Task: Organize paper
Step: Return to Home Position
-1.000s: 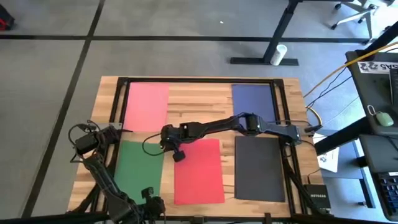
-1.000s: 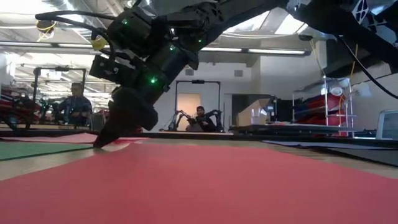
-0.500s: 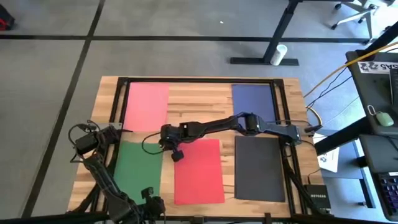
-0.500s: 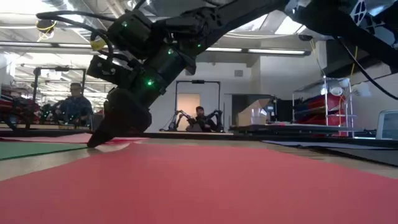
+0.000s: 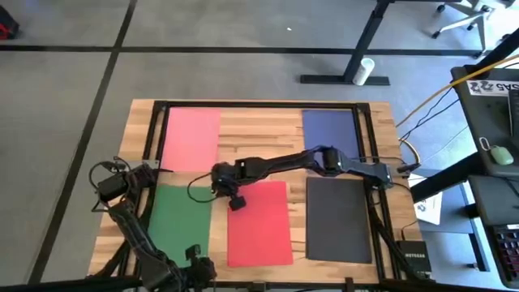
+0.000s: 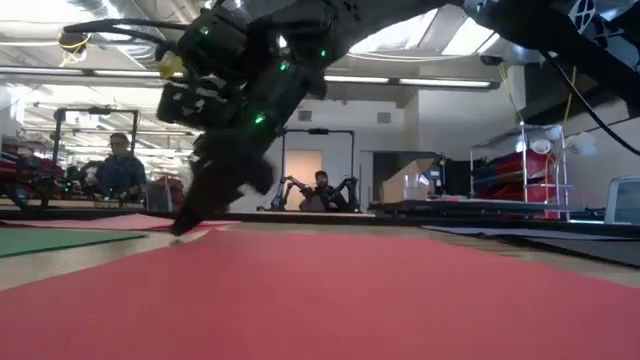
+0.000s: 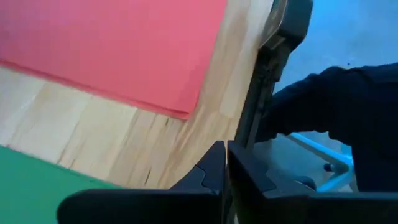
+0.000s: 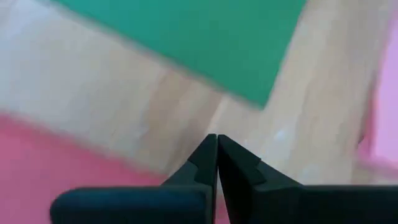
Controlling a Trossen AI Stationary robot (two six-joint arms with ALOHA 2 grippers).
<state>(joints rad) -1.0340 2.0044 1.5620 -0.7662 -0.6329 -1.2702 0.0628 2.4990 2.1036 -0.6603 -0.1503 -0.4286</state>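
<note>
Five sheets of paper lie flat on the wooden table: pink (image 5: 191,138) far left, navy (image 5: 331,130) far right, green (image 5: 182,221) near left, red (image 5: 259,223) in the middle, dark grey (image 5: 339,219) near right. My right gripper (image 5: 233,200), shut, reaches across from the right to the red sheet's far left corner (image 6: 200,236), between green (image 8: 205,37) and red (image 8: 56,155). My left gripper (image 7: 225,152) waits shut at the table's near edge, by the gap between green and red. My right gripper's shut fingertips (image 6: 182,232) come down steeply from above onto the surface at the red sheet's far left corner (image 5: 237,186). Whether the tips rest on the sheet's edge or on the bare wood (image 8: 186,118) beside it, I cannot tell. The sheet lies flat.
A black frame (image 5: 259,105) runs around the table top. Bare wood (image 5: 259,134) shows between the pink and navy sheets. A small black box (image 5: 409,258) sits at the near right corner. People sit in the room behind (image 6: 120,170).
My right gripper has shifted a little toward the table's right edge along the red sheet's far edge and has tipped more upright, its shut tips staying down at the surface.
</note>
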